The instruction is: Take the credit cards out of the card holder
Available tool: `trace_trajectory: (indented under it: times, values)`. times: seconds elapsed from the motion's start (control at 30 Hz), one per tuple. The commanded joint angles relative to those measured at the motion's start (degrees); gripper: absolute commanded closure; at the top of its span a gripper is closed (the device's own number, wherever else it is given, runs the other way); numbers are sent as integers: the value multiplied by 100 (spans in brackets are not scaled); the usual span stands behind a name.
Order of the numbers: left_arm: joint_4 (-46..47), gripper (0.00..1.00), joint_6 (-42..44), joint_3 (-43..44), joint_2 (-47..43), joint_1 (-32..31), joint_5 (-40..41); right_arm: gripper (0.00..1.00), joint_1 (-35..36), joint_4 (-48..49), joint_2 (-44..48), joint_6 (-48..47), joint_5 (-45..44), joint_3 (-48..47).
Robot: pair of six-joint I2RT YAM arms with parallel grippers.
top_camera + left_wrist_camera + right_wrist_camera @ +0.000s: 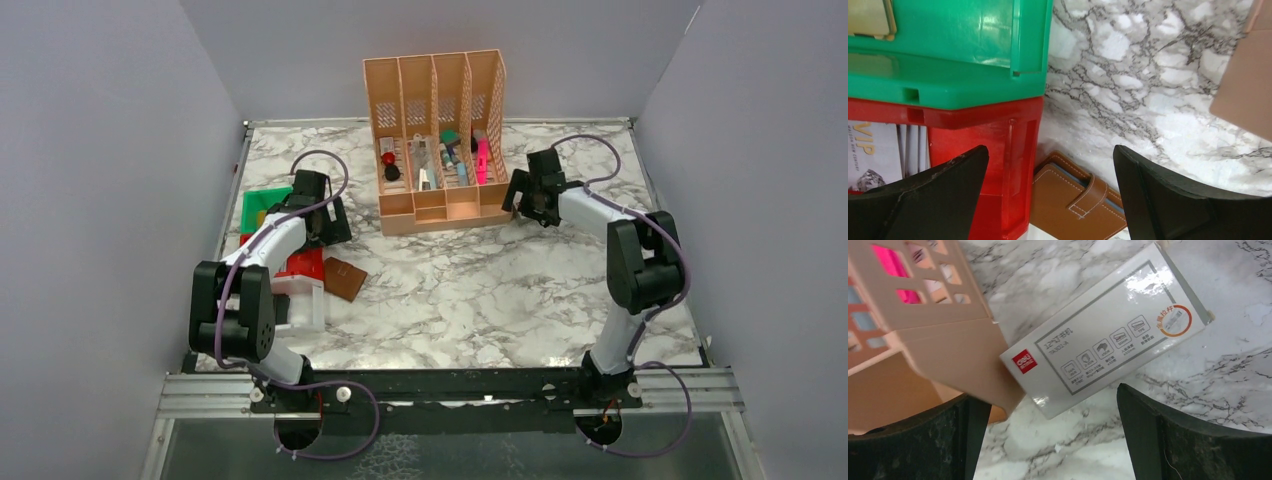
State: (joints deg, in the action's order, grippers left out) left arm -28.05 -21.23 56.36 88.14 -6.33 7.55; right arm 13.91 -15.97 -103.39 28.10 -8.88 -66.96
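Holder lies flat on the bench, left of centre, folded shut. It is just beside the red tray; whether they touch I cannot tell. A stitched strap crosses its closing edge. A bluish-grey layer shows between the covers. No cards are visible as such; presumably they are inside.

Handling, judged: light, thin, with covers that flex a little. It sits low on smooth marble, so a sideways push would likely slide it. Best hold: pin one cover flat, then pinch the strap or the free corner away from the tray. The cards should be stiff and slick, so pinch them across an exposed edge.

Left gripper hangs just above the holder, released and empty. Green tray sits behind the red one.

Far side: right gripper, also released and empty, hovers over a white box beside the organizer, well apart from the holder.
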Motion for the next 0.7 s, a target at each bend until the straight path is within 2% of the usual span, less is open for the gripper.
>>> trace_trajectory:
  times: [0.0, 0.23, 0.33, 0.53, 0.6, 0.67]
  values:
    - [-5, 1, -70, -221, -295, 35, -167, 1, -226, -376, -546, 132, -1379, -282]
    - [75, 2, -13, -223, -265, 35, -443, 1, -589, -74, -221, -199, -848, -110]
    - [102, 4, 26, -219, -284, 35, -521, 1, -600, -108, -7, -294, 71, -104]
    - [121, 7, 76, -202, -272, 35, -753, 0, -600, 435, 613, -713, 1748, 351]
    - [161, 7, 67, -212, -330, 35, -851, 2, -592, 122, 607, -648, 2088, 182]
    - [169, 7, 74, -223, -455, 37, -901, 3, -591, 336, 839, -479, 2449, 443]
